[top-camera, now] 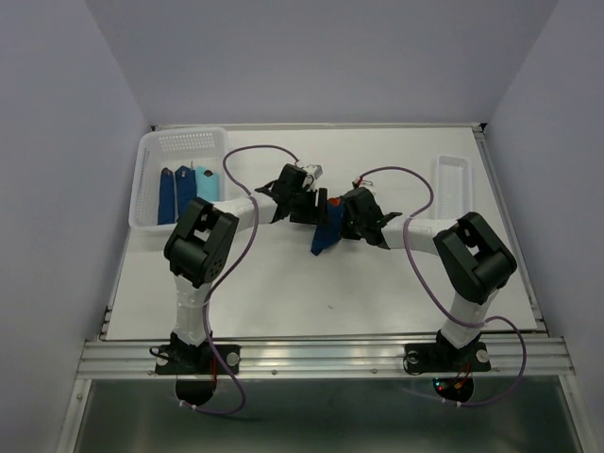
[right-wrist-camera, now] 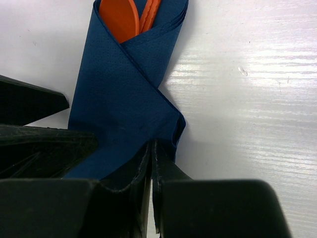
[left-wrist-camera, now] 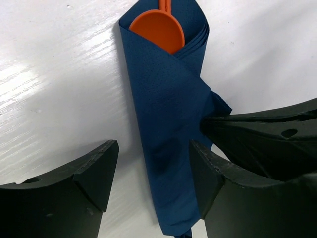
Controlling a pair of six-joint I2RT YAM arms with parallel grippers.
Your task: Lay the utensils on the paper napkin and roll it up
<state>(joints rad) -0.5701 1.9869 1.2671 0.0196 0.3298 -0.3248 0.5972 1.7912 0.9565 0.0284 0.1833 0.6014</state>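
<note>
We find the paper napkin [top-camera: 324, 233] rolled around the orange utensils [left-wrist-camera: 157, 29] in the middle of the worktop [top-camera: 283, 293]. Its long axis runs near to far with a slight lean, and the open end points far. Our left hand [left-wrist-camera: 153, 171] is released, with one finger left of the roll and the other over it. Our right hand [right-wrist-camera: 152, 161] is clenched on the flap at the roll's right side. Both hands sit right at the roll, so we judge that the left one, still open, governs the next move.

The napkin [left-wrist-camera: 166, 129] fills only part of the gap between the left fingers [left-wrist-camera: 91, 176]; right fingers [left-wrist-camera: 267, 134] crowd one flank, bare table [left-wrist-camera: 59, 79] past the other.
</note>
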